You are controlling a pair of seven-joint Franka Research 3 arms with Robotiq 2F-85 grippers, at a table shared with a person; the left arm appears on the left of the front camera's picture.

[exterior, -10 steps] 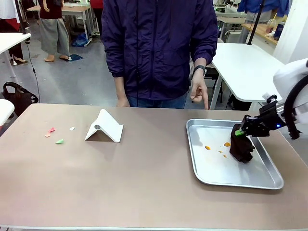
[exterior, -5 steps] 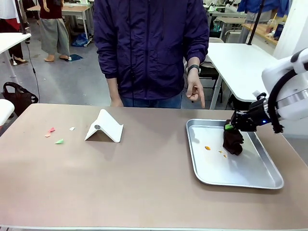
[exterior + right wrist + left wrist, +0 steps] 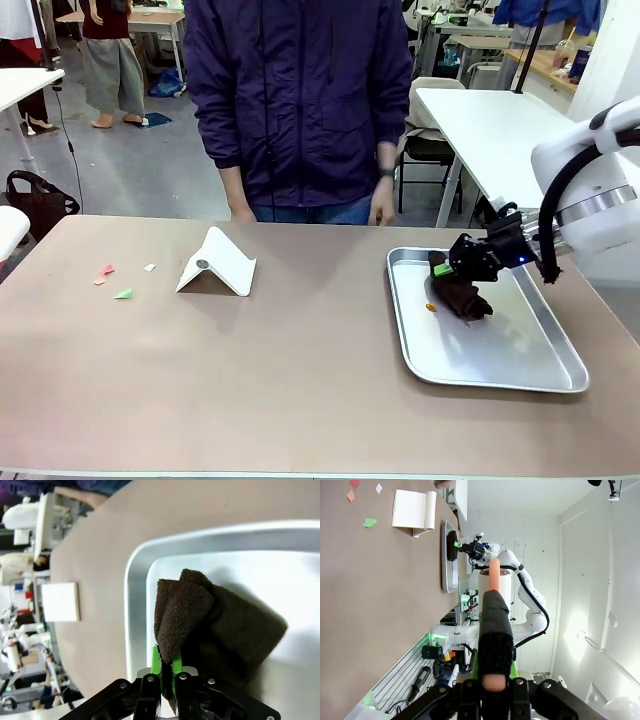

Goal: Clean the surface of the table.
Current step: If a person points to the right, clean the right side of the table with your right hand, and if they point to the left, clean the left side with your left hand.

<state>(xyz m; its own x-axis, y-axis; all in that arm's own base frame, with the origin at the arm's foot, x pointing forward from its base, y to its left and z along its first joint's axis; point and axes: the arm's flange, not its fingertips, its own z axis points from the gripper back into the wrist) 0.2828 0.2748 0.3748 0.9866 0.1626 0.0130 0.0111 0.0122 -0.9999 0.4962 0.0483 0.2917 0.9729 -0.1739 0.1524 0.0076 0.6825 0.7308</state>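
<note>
Right gripper (image 3: 447,268) is clamped on a dark brown cloth (image 3: 462,296), green pads pinching a folded edge. The cloth hangs down onto the floor of the tray (image 3: 560,375), near its far left corner. The gripper sits just above the tray's far rim, and its arm comes in over the right side of the tray.

Left gripper (image 3: 492,680) is held well off from the tray and is closed around a dark rod (image 3: 494,630) with peach ends. I cannot tell what the rod is.

Bench (image 3: 300,380): a taupe top running under the tray and far out to the tray's left. The tray lies toward the bench's right end.

Around the tray:
- Orange crumb (image 3: 431,307) on the tray floor, just left of the cloth.
- White folded stand (image 3: 217,262), upright like a tent, well left of the tray on bare bench top.
- Paper scraps farther left of the tray, beyond the stand: pink (image 3: 105,270), white (image 3: 150,267) and green (image 3: 123,294). They lie apart from each other.
- The stand sits between the tray and the scraps.

A person in a dark jacket stands at the far edge of the bench, behind and left of the tray. One hand (image 3: 381,212) hangs at the person's side, clear of the tray.
</note>
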